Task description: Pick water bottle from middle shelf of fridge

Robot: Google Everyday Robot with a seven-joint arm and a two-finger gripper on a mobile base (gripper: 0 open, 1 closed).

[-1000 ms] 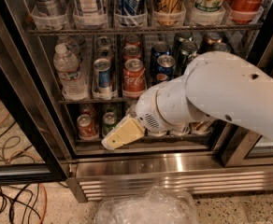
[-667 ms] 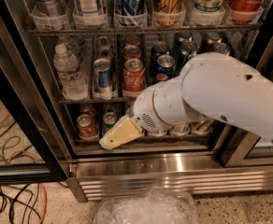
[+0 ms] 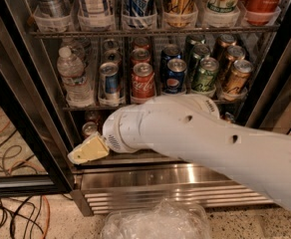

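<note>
The water bottle [image 3: 73,76], clear ribbed plastic with a white cap, stands upright at the left end of the middle shelf [image 3: 85,106] in the fridge [image 3: 160,177]. Beside it on that wire rack are a blue can, a Coca-Cola can [image 3: 142,81], a Pepsi can [image 3: 175,76] and green cans. My gripper [image 3: 88,151], a cream-coloured tip on the thick white arm [image 3: 200,138], is below and slightly right of the bottle, in front of the lower shelf and apart from the bottle. The arm hides most of the lower shelf.
An upper wire rack [image 3: 150,32] holds tall cans in clear tubs. The black door frame [image 3: 21,118] stands left of the gripper. The ribbed steel grille [image 3: 175,195] runs below. A crumpled clear plastic bag [image 3: 155,223] and loose cables [image 3: 11,218] lie on the floor.
The arm has reached further left and slightly lower, carrying the gripper toward the fridge's left side under the bottle. The bottle and cans have not moved.
</note>
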